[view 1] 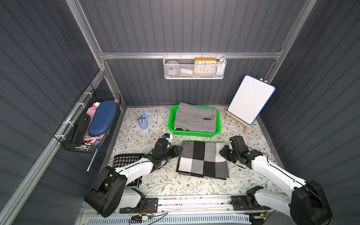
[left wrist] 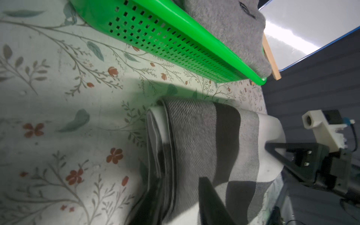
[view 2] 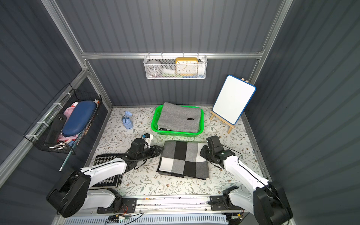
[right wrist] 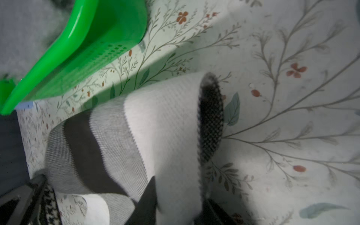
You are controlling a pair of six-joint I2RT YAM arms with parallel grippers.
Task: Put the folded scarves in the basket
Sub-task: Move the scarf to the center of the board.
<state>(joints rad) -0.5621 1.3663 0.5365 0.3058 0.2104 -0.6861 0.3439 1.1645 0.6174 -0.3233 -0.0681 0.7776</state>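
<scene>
Black, grey and white checked folded scarf [view 1: 202,158] lies flat on the floral-patterned desk [view 1: 175,185]; left pincer [view 1: 180,150] and right pincer [view 1: 222,153] flank it, each parted about an edge; just beyond, apart from it, the bright green perforated plastic basket [view 1: 170,120] holds a folded grey cloth [view 1: 195,116].

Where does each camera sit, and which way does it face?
Both top views: high at the front, looking down; checked scarf, green basket beyond it, left gripper and right gripper at its sides.
Left wrist: low, facing across the scarf; its own fingers, and the right gripper opposite.
Right wrist: low, facing across from the other side; its own fingers.
Shared: scarf and basket in all four.
</scene>
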